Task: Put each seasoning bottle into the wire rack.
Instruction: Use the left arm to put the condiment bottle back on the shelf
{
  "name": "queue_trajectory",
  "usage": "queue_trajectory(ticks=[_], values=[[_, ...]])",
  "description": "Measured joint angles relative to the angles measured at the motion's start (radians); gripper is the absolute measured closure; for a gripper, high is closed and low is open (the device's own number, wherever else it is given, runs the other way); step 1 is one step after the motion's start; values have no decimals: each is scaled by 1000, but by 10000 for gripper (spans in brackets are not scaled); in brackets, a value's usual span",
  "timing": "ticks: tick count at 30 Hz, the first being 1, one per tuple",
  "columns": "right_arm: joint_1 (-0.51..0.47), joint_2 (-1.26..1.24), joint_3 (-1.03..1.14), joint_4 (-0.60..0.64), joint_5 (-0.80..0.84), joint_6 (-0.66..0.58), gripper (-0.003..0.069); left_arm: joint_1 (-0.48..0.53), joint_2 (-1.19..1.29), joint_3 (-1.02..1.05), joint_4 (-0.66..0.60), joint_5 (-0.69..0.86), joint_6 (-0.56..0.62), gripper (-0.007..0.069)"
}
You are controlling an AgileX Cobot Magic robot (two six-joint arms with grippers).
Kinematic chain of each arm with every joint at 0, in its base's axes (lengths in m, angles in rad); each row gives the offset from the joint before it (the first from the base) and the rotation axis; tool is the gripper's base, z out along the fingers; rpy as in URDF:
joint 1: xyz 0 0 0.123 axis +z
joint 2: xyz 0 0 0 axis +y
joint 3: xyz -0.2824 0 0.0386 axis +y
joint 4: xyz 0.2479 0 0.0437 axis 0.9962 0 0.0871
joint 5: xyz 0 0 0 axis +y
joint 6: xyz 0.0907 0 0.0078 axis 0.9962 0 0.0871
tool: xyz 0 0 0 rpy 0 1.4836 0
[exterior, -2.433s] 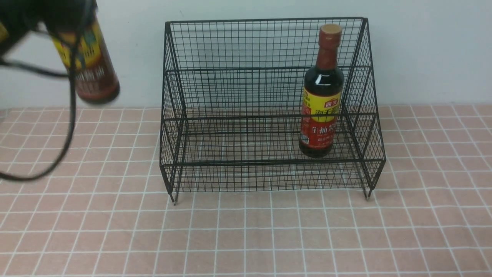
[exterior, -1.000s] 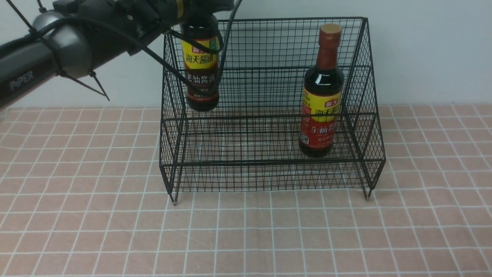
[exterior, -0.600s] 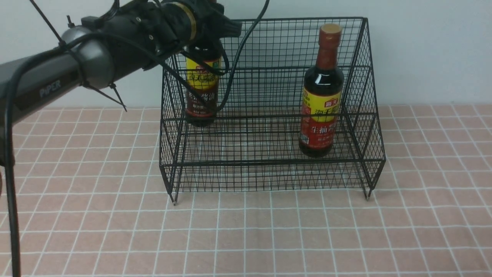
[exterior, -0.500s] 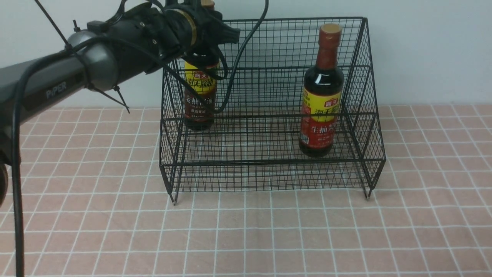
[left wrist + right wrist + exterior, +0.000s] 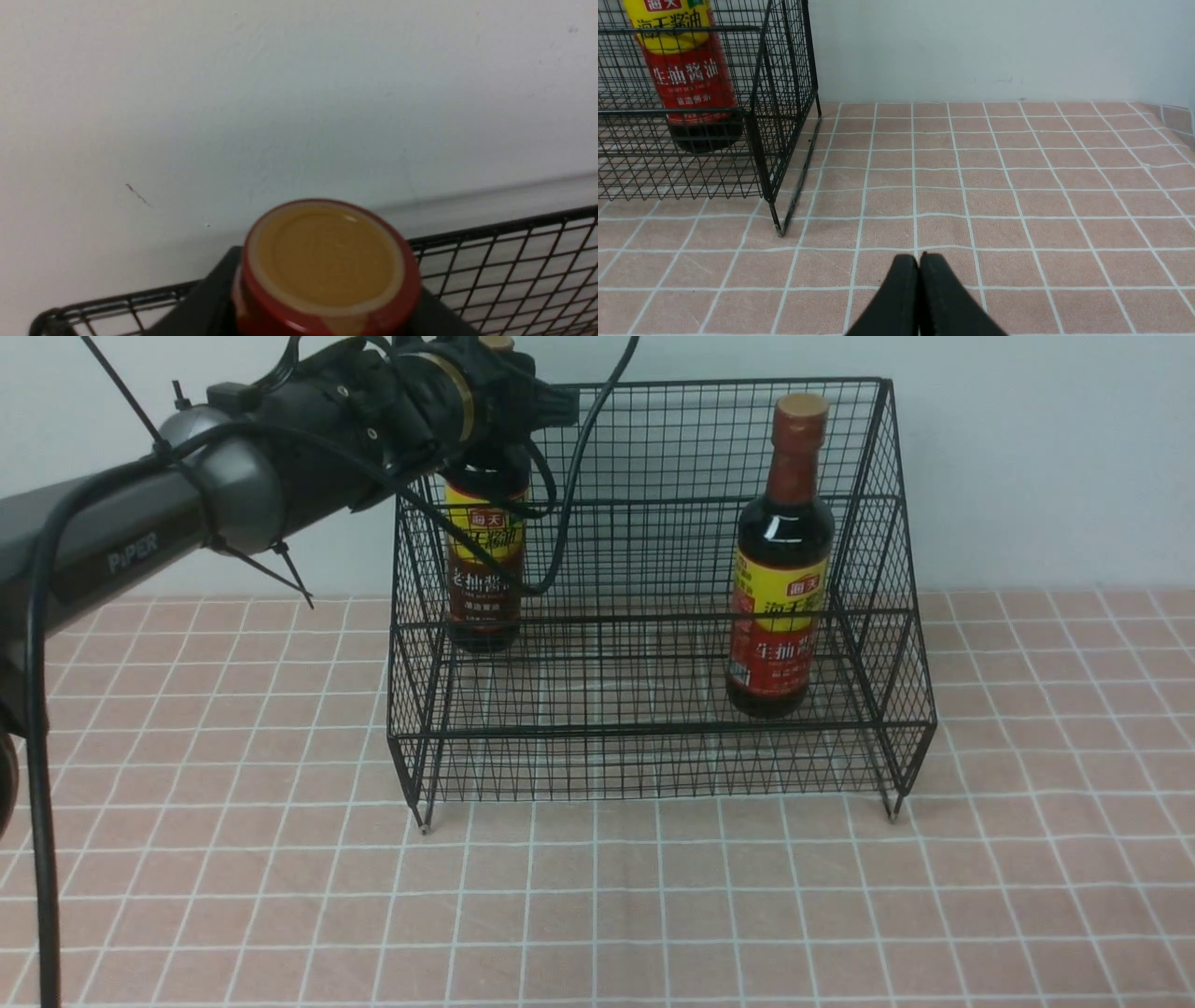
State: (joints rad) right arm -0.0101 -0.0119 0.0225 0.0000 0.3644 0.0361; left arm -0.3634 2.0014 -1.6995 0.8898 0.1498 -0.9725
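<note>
Showing bottle (image 5: 327, 261) cap top, left wrist only

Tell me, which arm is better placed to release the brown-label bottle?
Left. The left claw grips the brown-label bottle by its neck inside the rack; the right claw is shut, outside it.

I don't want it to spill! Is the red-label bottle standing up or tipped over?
Upright: the red-label bottle stands cap-up on its base inside the wire rack.

You've got seasoning bottles 2 — brown-label bottle (image 5: 484, 569), red-label bottle (image 5: 780, 616) | wire rack (image 5: 653, 732) 1 | grippers 2 — left gripper (image 5: 499, 415), right gripper (image 5: 919, 273) | left arm (image 5: 140, 537) 1 | tablecloth (image 5: 233, 859) 1
</note>
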Motion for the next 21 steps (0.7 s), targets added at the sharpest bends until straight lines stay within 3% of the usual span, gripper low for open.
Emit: queue_trajectory(ticks=[7, 21], values=[[0, 0, 0, 0, 0, 0, 671, -3, 0, -6, 28, -56, -32, 337], [0, 0, 0, 0, 0, 0, 671, -4, -12, -9, 104, -22, -35, 337]])
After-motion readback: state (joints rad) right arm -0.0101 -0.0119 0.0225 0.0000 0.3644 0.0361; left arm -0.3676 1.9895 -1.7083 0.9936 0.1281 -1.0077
